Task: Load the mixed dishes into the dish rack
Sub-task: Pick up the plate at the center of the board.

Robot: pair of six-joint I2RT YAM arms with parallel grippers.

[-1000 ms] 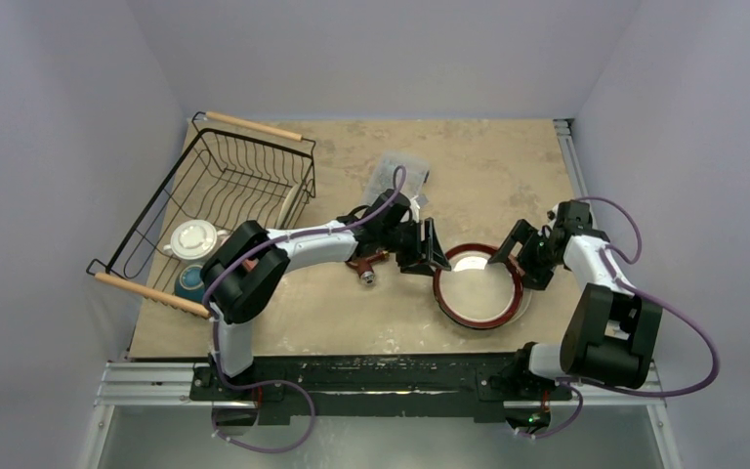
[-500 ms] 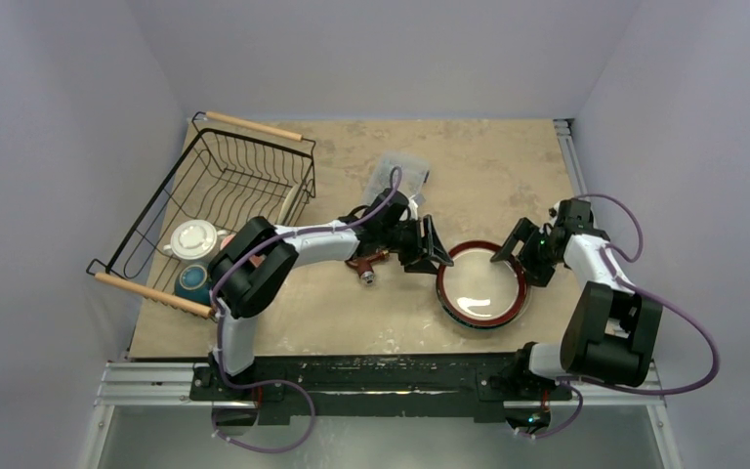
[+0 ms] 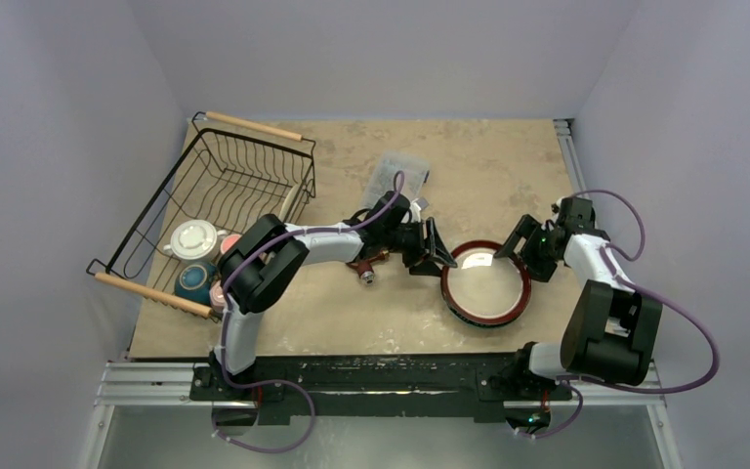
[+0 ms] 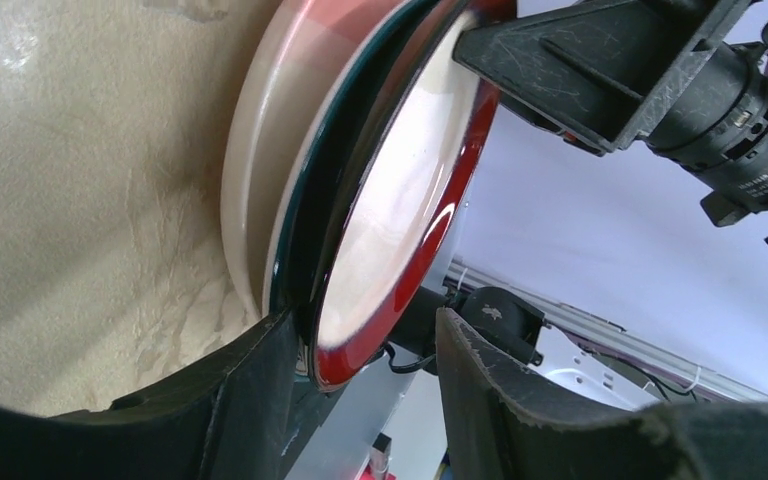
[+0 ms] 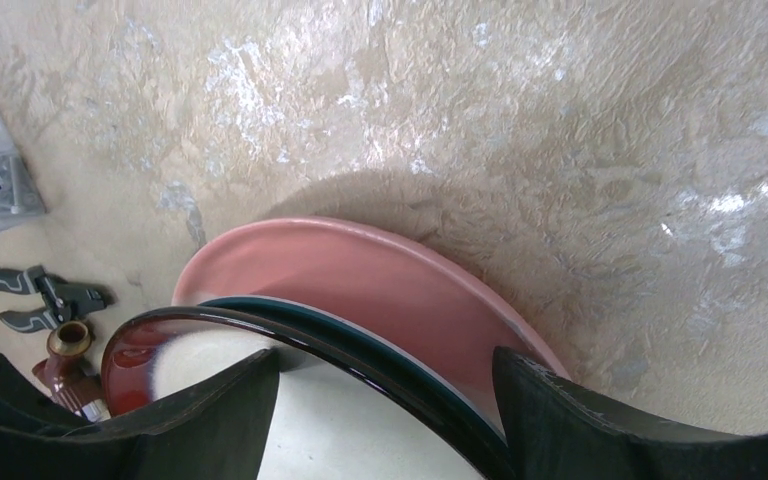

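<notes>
**Plate flanked by both grippers**

The red-rimmed plate [image 3: 486, 285], topping the mid-table stack [image 5: 360, 275], is straddled at its left rim by the unclenched fingers of the left gripper [image 3: 438, 255]. The right gripper [image 3: 522, 256], also unclenched, is set opposite. The dish rack [image 3: 254, 138] is seen far left.

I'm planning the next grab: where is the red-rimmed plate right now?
In the top view the red-rimmed plate lies right of centre on the table, stacked above a pink plate, between the left gripper and the right gripper.
</notes>
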